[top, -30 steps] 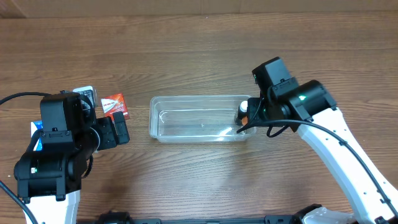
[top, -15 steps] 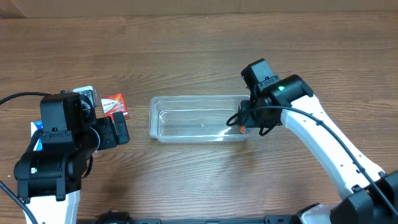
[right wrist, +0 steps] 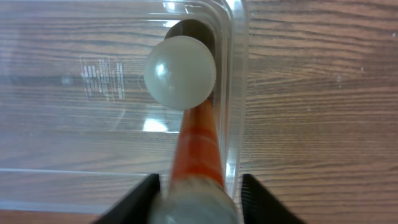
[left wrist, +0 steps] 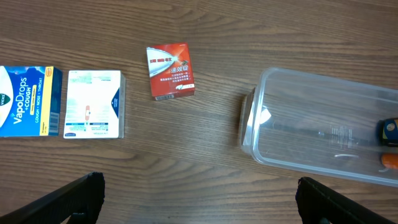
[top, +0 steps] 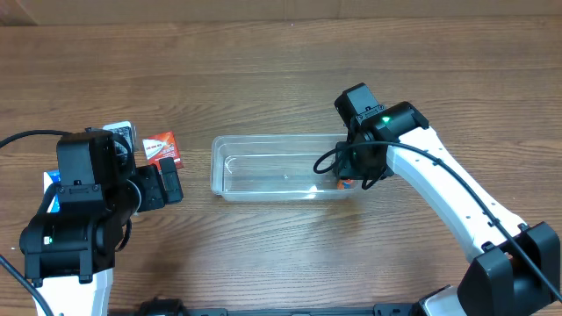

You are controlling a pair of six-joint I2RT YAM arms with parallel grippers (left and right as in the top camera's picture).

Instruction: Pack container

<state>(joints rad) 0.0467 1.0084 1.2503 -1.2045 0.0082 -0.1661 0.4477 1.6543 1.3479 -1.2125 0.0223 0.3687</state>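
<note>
The container (top: 272,139) is a clear shallow tub at the table's middle; it also shows in the left wrist view (left wrist: 250,124) and the right wrist view (right wrist: 236,74). My right gripper (top: 345,174) hangs over the tub's right end, opening around an orange bottle (right wrist: 198,140) with a round white cap (right wrist: 180,71). The bottle points down inside the tub, against its right wall, between the gripper's tips (right wrist: 198,200). Its orange part shows in the overhead view (top: 345,184). My left gripper (top: 167,186) is open and empty over bare wood left of the tub, jaws wide apart (left wrist: 199,199).
A red box (top: 161,147) lies left of the tub, also in the left wrist view (left wrist: 170,70). A white box (left wrist: 93,104) and a blue cough-drops box (left wrist: 28,101) lie further left, partly under my left arm in the overhead view.
My right gripper has moved down at the tub's right end, taking the bottle with it. The left arm has not moved.
</note>
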